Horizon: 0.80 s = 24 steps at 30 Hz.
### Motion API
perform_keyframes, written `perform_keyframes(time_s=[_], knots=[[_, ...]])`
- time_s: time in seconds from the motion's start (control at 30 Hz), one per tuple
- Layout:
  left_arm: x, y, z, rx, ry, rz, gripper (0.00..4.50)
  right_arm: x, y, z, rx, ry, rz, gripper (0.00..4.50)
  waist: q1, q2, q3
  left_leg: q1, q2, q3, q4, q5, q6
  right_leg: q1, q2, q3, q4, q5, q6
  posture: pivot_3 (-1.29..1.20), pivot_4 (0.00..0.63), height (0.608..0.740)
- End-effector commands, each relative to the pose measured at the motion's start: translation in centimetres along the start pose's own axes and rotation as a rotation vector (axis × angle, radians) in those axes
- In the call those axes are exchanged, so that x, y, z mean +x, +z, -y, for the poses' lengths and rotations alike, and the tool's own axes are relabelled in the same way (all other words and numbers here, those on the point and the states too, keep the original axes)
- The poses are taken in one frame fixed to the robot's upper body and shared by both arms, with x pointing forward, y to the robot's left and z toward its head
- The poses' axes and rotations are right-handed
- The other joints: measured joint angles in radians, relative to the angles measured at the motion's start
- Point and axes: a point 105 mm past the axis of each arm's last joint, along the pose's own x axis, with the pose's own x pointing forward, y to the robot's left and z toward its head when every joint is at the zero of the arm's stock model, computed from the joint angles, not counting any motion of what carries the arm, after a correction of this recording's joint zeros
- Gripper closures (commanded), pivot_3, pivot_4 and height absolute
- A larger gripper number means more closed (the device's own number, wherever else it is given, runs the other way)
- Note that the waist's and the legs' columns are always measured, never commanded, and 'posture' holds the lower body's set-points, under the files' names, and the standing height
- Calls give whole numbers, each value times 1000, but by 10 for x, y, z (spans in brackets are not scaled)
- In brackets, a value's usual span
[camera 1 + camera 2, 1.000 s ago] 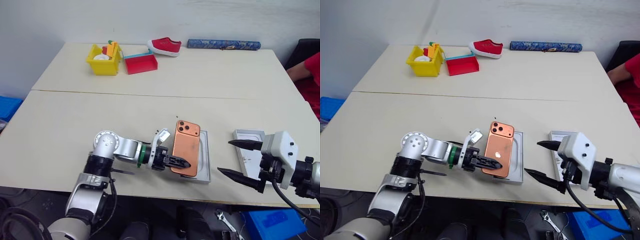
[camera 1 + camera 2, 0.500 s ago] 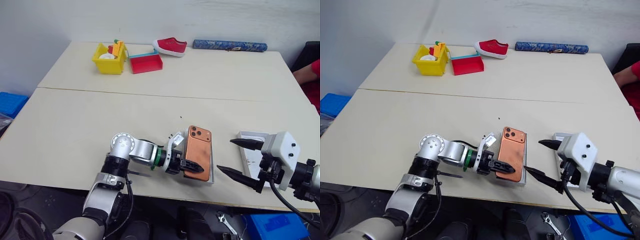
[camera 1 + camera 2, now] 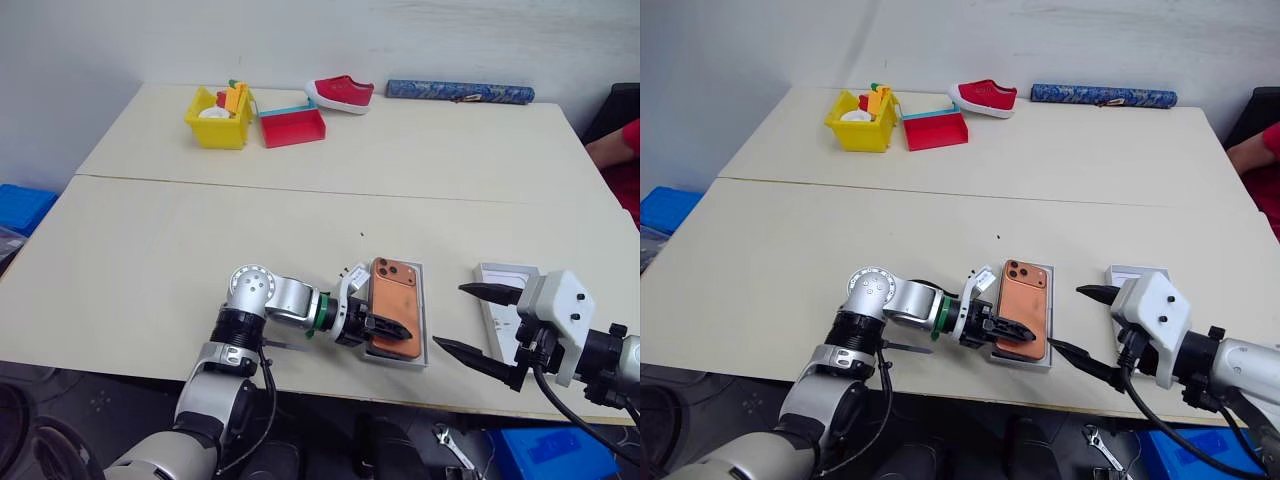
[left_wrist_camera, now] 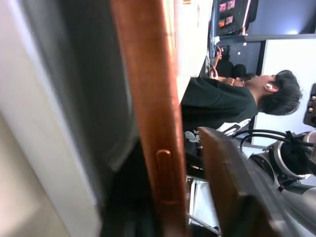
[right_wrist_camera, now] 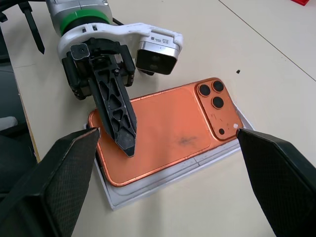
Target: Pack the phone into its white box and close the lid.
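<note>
Left gripper (image 5: 127, 140), fingers loosening around the phone (image 5: 168, 128) lying askew on the white box (image 5: 148, 185) beneath it, right gripper (image 3: 478, 323) wide alongside; releasing now risks the phone resting crooked on the rim.

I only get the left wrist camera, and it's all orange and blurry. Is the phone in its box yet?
Observer: The flat copper-orange phone lies lenses-up on the shallow white box. The left gripper reaches over its near end. I can't tell if it's fully seated.
Operator: Where's the lid?
Observer: The all-white lid tray sits on the table to the right of the box, apart from it.
Operator: Is the other hand holding something?
Observer: No. The right gripper hangs open and empty between the box and the lid.
</note>
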Motion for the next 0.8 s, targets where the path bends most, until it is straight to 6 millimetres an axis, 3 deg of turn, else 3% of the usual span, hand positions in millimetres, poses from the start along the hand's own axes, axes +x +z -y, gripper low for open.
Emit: perform_keyframes(time_s=[0.03,0.2,0.23,0.8], knots=[[1,-1,10,37,-35,-23,1677,-2,4,0,-34,-7,10,0,0,0,0,0,0,0,0,0,0,0,0,0,0,0,0,0,150,740],[-4,1,19,75,-49,-44,176,-2,2,0,-30,-10,12,0,-1,0,0,0,0,0,0,0,0,0,0,0,0,0,0,0,150,740],[-5,2,19,80,-44,-48,80,-2,1,1,-30,-11,12,0,-2,0,0,1,0,0,0,0,0,0,0,0,0,0,0,0,150,740],[-14,5,32,208,41,-128,80,2,-5,2,-43,-24,32,0,-9,0,0,1,0,0,0,0,-1,0,1,0,1,0,0,0,150,740]])
